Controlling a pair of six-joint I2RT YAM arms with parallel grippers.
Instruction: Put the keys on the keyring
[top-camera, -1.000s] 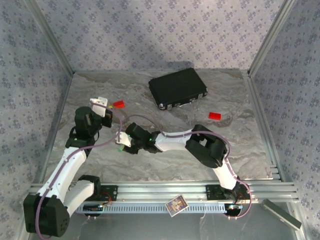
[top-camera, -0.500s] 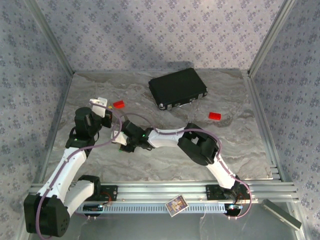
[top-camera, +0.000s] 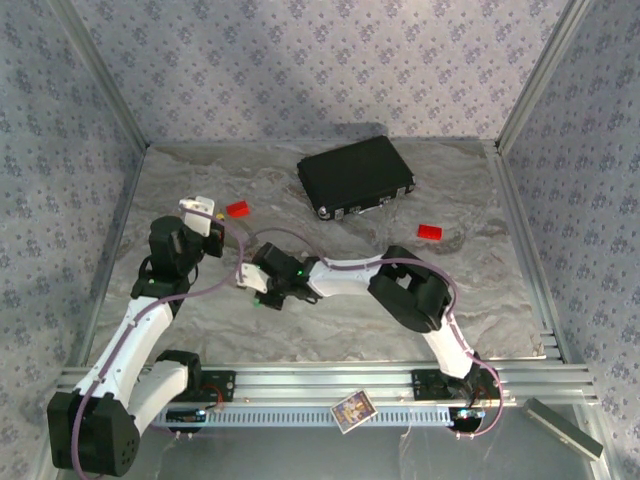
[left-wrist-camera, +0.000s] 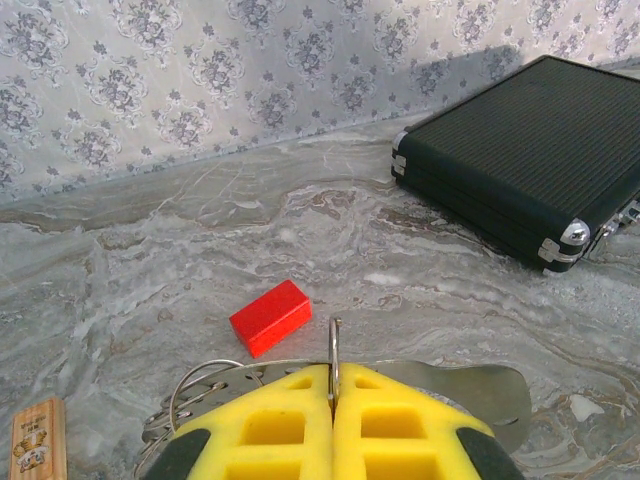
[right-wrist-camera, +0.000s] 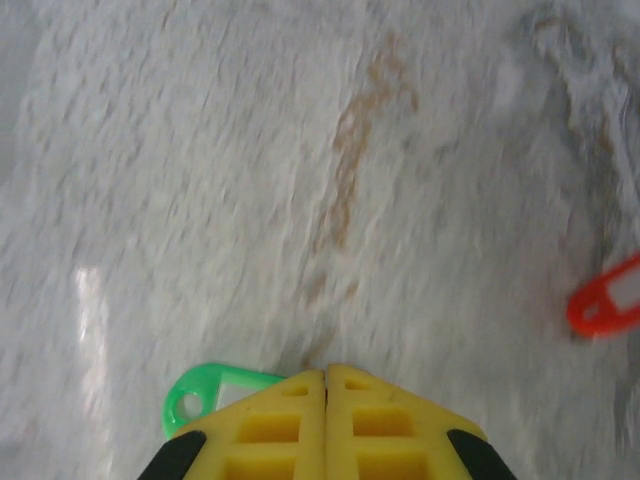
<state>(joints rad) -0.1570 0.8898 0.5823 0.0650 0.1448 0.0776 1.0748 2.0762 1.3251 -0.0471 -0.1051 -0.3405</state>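
Note:
In the left wrist view my left gripper (left-wrist-camera: 333, 375) is shut on the keyring (left-wrist-camera: 334, 338), a thin metal ring standing edge-on between the yellow fingers, with wire loops (left-wrist-camera: 190, 390) trailing to its left. From above, the left gripper (top-camera: 208, 213) is at the table's left, near a red block (top-camera: 237, 209). My right gripper (top-camera: 247, 280) is low over the table's middle left, fingers shut tip to tip. A green key (right-wrist-camera: 205, 392) pokes out flat from under its left finger, not between the tips. A red key (right-wrist-camera: 605, 300) lies at the right edge of that view.
A black case (top-camera: 356, 176) lies at the back centre, also ahead and right of the left gripper (left-wrist-camera: 530, 165). A red block (left-wrist-camera: 270, 317) sits just ahead of the left fingers. Another red block (top-camera: 429, 232) is right of centre. A small wooden piece (left-wrist-camera: 35, 445) lies lower left.
My right gripper has shut its fingers and shifted slightly over the table near the green key. The left arm has stayed still, holding the keyring.

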